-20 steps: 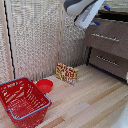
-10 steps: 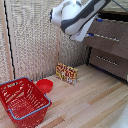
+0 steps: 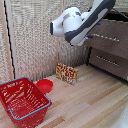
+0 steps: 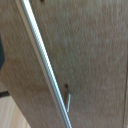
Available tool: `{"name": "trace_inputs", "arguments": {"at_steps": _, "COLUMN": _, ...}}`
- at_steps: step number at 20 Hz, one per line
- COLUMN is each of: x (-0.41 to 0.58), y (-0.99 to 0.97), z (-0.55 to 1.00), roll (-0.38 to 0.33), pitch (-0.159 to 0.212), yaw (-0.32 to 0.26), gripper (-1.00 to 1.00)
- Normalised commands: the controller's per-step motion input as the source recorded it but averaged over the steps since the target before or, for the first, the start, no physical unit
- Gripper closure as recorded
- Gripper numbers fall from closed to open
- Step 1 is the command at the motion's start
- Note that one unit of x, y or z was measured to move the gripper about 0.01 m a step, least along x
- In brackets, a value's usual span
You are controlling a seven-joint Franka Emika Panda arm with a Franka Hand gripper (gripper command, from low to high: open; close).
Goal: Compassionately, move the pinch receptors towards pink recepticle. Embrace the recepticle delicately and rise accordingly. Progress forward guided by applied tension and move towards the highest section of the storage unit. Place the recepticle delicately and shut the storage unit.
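Note:
The bulky white arm (image 3: 75,25) hangs in the upper middle of the exterior view, just in front of the brown storage unit (image 3: 107,50) on the exterior view's right. Its bulk partly hides the pinch receptors there. The wrist view is filled by a brown drawer front (image 4: 85,55) seen from very close, with a slim silver bar handle (image 4: 45,65) running across it. A dark sliver (image 4: 1,52) at that picture's edge may be one finger. The pink recepticle shows only in the exterior view.
A red wire basket (image 3: 22,100) stands on the wooden floor at the exterior view's lower left, with a low red bowl (image 3: 45,85) beside it. A small patterned box (image 3: 66,73) leans against the pale back wall. A dark gap (image 3: 117,16) runs above the upper drawer front.
The arm has swung from the top right corner down and toward the exterior view's left, and now looms larger in front of the dresser. Basket, bowl and box have not moved.

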Motion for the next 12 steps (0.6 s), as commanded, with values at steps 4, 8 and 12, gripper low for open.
{"name": "trace_inputs", "arguments": {"at_steps": 4, "x": -0.195, "y": -0.3, "z": -0.12, "roll": -0.095, "pitch": 0.027, "yaw": 0.232, "gripper": -1.0}}
{"name": "trace_inputs", "arguments": {"at_steps": 8, "x": -0.307, "y": -0.25, "z": -0.15, "roll": -0.066, "pitch": 0.08, "yaw": 0.084, "gripper": -1.0}}
{"name": "trace_inputs", "arguments": {"at_steps": 12, "x": -0.401, "y": -0.09, "z": -0.18, "roll": -0.029, "pitch": 0.105, "yaw": -0.067, "gripper": -1.0}}
